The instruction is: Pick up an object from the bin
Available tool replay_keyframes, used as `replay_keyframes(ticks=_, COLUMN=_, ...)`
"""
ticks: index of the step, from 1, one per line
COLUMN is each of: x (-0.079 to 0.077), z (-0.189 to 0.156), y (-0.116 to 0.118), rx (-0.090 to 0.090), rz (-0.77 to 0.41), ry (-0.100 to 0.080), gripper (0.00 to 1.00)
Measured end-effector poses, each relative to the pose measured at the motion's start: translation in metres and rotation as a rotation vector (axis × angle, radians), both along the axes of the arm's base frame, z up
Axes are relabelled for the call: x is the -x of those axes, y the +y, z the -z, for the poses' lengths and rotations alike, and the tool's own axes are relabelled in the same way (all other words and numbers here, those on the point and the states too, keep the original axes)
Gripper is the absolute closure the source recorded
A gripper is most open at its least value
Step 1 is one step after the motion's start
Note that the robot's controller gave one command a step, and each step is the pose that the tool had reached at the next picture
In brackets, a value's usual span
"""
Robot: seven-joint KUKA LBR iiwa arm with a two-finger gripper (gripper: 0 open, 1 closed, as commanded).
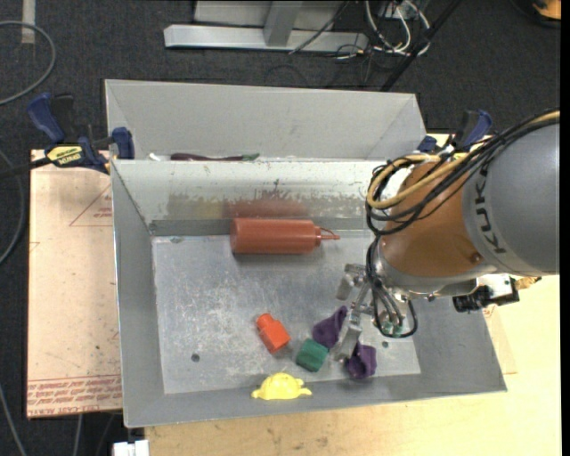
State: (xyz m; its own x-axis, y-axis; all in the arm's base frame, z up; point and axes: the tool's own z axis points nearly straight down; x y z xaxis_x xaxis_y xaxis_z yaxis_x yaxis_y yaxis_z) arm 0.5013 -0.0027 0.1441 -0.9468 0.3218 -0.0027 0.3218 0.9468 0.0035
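Dark carpet-ish floor [89,36] all around my spot, a tangle of black cables [392,27] up top next to a flat grey metal stand foot [267,34]. Pale bench [401,438] underneath me. Light's pretty even.

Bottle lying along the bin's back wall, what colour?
Red. The squeeze bottle shows best in the camera view.

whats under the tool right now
A purple thing shows on both sides of the tool, beside a green block. Its middle is covered, so whether it is one piece or two cannot be told.
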Motion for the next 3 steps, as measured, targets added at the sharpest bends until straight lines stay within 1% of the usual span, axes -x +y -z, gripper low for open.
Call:
replay_keyframes(ticks=1, x=-0.0007, z=0.0647, y=0.0285, rx=0.005, rz=-0.464, ry=-0.017, gripper=1.00)
replay_keyframes(ticks=2, x=0.0030, z=0.0741, y=0.0319, rx=0.002, rz=-0.478, ry=-0.007, gripper=0.00)
replay_keyframes(ticks=3, x=0.0031, z=0.0740, y=0.0320, rx=0.002, rz=-0.478, ry=-0.007, gripper=1.00)
